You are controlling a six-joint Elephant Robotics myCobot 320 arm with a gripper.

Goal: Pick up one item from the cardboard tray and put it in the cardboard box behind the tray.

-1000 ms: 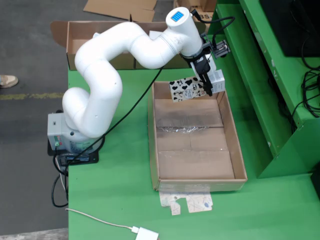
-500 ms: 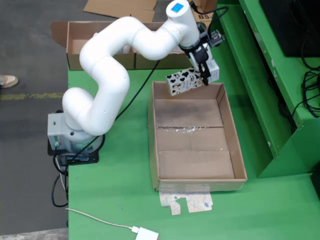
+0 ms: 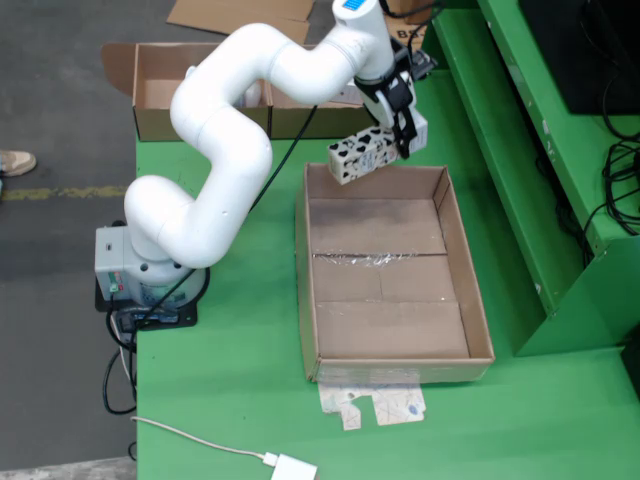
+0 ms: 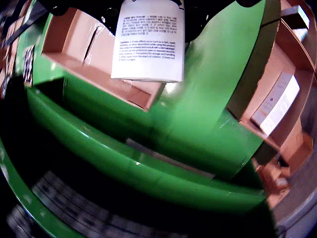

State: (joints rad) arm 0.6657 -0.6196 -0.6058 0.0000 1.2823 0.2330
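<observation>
Arm: bent in an S over the green surface, wrist turned down above the far rim of the tray. Hand: clamped on a small white carton with dark spots, held in the air just short of the box.

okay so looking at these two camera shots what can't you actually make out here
- Overhead view: the cardboard box interior is mostly hidden by the arm.
- Overhead view: the printed text on the spotted carton; too small.
- Wrist view: the carton's printed text is too small to read; its top is cut off.
- Wrist view: dark objects below are blurred.
</observation>
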